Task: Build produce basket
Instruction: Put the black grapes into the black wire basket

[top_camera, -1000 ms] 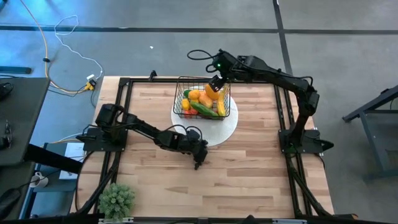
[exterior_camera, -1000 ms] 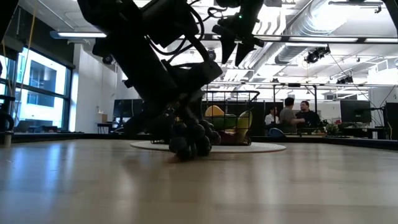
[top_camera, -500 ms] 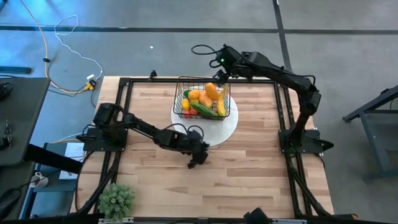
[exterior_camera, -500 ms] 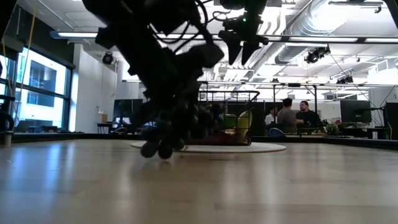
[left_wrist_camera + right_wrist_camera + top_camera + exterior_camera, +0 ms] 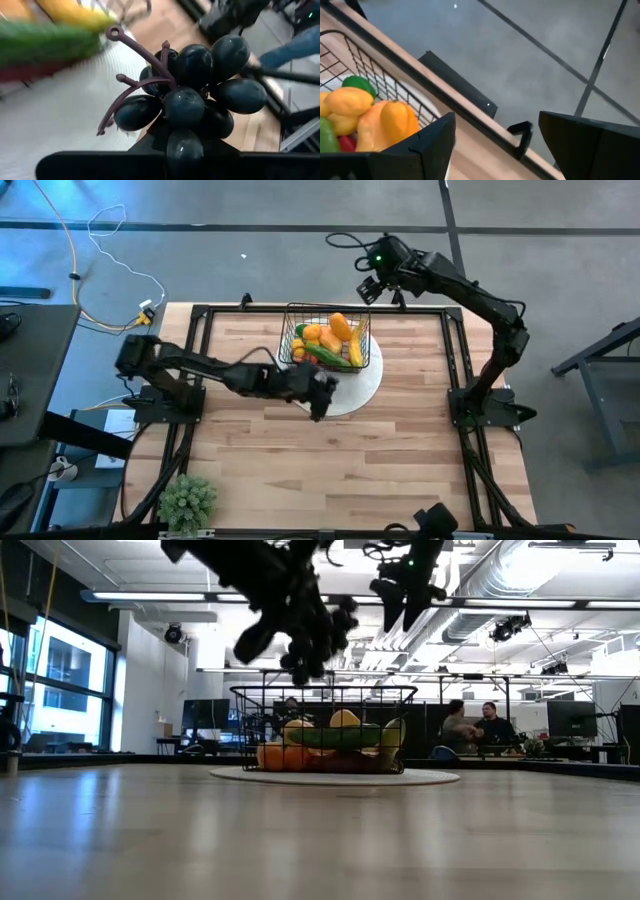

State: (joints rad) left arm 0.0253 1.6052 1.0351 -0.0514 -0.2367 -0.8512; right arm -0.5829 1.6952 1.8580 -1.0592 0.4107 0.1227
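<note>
My left pincer [image 5: 318, 388] is clamped on the dark grapes [image 5: 192, 102], holding them in the air just beside the wire-mesh basket [image 5: 325, 337]. I see my right pincer [image 5: 374, 288] spread open and empty above the counter's [image 5: 380, 460] far edge, beyond the basket, which sits on a white plate [image 5: 366, 385] filled with mango [image 5: 394, 119], banana [image 5: 354, 352] and cucumber [image 5: 338, 736].

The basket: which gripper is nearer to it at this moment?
Left. The left gripper, holding the grapes, is by the basket's near side above the plate. The right gripper is open past its far right corner.
</note>
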